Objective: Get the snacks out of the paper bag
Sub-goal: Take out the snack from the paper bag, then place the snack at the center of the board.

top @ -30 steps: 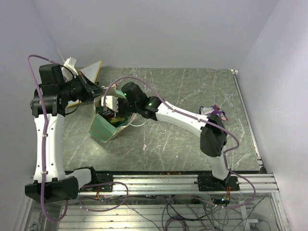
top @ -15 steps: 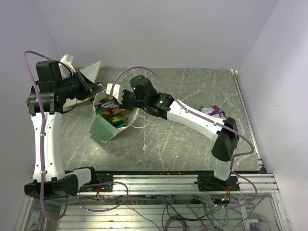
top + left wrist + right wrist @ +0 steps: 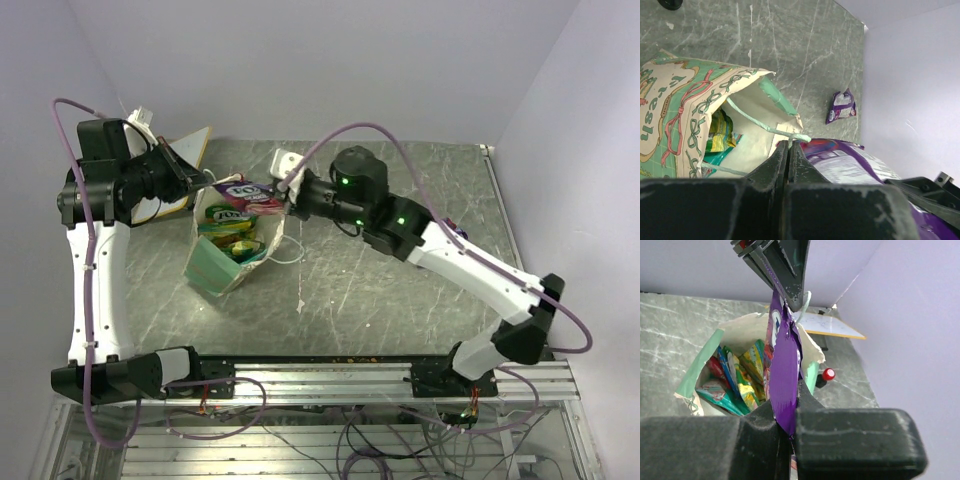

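Note:
The paper bag [image 3: 215,265] lies tilted at the table's left, its mouth open; it also shows in the left wrist view [image 3: 675,115]. My left gripper [image 3: 207,186] is shut on the bag's pale green cord handle [image 3: 790,134] and holds the mouth open. My right gripper [image 3: 288,200] is shut on a purple snack packet [image 3: 245,193] and holds it just above the bag's mouth. In the right wrist view the packet [image 3: 784,365] hangs between the jaws of the right gripper [image 3: 789,399]. Several green, teal and red packets [image 3: 737,377] are inside the bag.
Another purple packet [image 3: 841,106] lies on the table to the right of the bag. A flat white board [image 3: 187,152] leans at the back left. A small red-capped bottle [image 3: 828,374] stands beside the bag. Walls close in on the left, back and right.
My right gripper has risen out of the bag and drawn back to the right with the purple packet in it. My left gripper has kept its hold on the bag's handle.

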